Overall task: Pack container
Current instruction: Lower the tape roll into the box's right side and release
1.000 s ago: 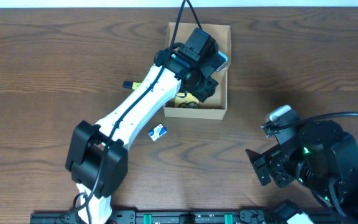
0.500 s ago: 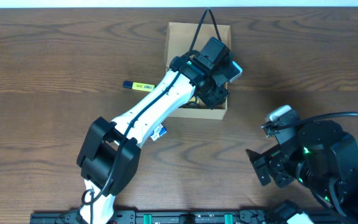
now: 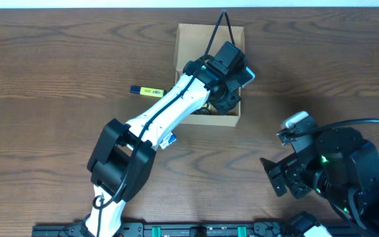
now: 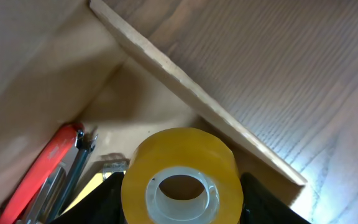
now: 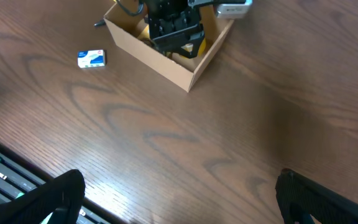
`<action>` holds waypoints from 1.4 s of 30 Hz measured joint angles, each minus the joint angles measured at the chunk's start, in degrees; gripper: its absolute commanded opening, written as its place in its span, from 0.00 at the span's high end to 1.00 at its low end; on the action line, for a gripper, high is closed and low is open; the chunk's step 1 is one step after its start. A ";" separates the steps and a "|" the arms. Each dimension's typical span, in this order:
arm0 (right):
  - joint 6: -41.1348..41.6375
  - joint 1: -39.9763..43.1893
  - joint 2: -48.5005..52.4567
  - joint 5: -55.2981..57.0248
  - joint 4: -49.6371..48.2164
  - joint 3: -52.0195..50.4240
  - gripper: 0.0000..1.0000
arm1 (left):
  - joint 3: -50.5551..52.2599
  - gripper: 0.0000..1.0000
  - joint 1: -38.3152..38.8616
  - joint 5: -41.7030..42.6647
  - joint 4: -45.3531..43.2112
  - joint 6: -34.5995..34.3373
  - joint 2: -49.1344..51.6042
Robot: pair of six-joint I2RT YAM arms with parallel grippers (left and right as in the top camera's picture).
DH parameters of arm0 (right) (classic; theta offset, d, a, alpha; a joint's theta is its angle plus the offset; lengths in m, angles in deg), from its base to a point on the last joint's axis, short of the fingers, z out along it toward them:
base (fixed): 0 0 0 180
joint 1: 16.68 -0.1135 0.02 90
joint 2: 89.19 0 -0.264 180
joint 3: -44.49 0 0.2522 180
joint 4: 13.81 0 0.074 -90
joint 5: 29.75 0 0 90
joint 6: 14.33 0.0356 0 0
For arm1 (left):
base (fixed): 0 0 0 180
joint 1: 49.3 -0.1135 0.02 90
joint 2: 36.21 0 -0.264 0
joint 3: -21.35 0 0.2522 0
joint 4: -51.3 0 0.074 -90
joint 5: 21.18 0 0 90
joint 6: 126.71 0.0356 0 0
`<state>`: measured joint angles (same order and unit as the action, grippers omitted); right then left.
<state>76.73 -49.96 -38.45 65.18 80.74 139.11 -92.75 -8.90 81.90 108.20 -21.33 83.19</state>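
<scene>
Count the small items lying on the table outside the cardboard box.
2. A yellow highlighter lies left of the cardboard box; a small blue-and-white packet lies nearer the robot, partly under the left arm in the overhead view. The arm may hide others.

A roll of yellow tape [image 4: 179, 177] with a pale core sits gripped between the dark fingers [image 4: 260, 206] of my end effector [image 4: 180, 202], low in the frame. Behind it is the tan inside of the container [image 4: 135, 102], its cardboard wall running diagonally from upper left to lower right. A red-handled tool [image 4: 42, 168] lies inside at lower left, beside a small metal piece [image 4: 112, 165] I can't identify. Beyond the wall is the wood-grain desk [image 4: 278, 68].
</scene>
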 measured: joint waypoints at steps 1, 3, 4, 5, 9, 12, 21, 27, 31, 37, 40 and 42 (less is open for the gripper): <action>0.00 0.00 -0.02 0.02 0.00 0.00 0.01 | 0.00 0.94 0.00 -0.02 -0.13 0.11 0.20; 0.00 0.00 -0.02 0.00 0.00 0.00 0.01 | 0.00 0.94 0.00 -0.02 -0.20 0.13 0.28; 0.00 0.00 0.00 0.00 0.00 0.00 0.01 | 0.00 0.94 0.00 -0.02 -0.31 0.13 0.28; 0.00 0.00 0.00 0.00 0.00 0.00 0.01 | 0.00 0.94 0.00 0.00 -0.39 0.13 0.28; 0.00 0.00 0.00 0.02 0.00 0.00 0.01 | 0.00 0.94 0.00 0.39 -0.81 0.66 0.31; 0.00 0.00 0.00 0.00 0.00 0.00 0.01 | 0.00 0.94 0.22 0.79 -1.40 1.44 0.57; 0.00 0.00 0.00 0.02 0.00 0.00 0.01 | 0.00 0.94 0.76 1.14 -1.60 2.78 2.34; 0.00 0.00 -0.02 0.02 0.00 0.00 0.01 | 0.00 0.85 0.92 1.14 -1.60 3.82 2.34; 0.00 0.00 -0.02 0.02 0.00 0.00 0.01 | 0.00 0.54 0.98 1.14 -1.55 4.20 2.34; 0.00 0.00 -0.02 0.02 0.00 0.00 0.01 | 0.00 0.44 0.98 1.14 -1.44 4.37 2.34; 0.00 0.00 0.00 0.00 0.00 0.00 0.01 | 0.00 0.47 0.96 1.14 -1.42 5.33 2.34; 0.00 0.00 0.00 0.00 0.00 0.00 0.01 | 0.00 0.50 0.96 1.14 -1.42 7.06 2.34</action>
<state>76.73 -49.96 -38.45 65.18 80.74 139.11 -92.75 -7.93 83.04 106.78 -14.27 85.53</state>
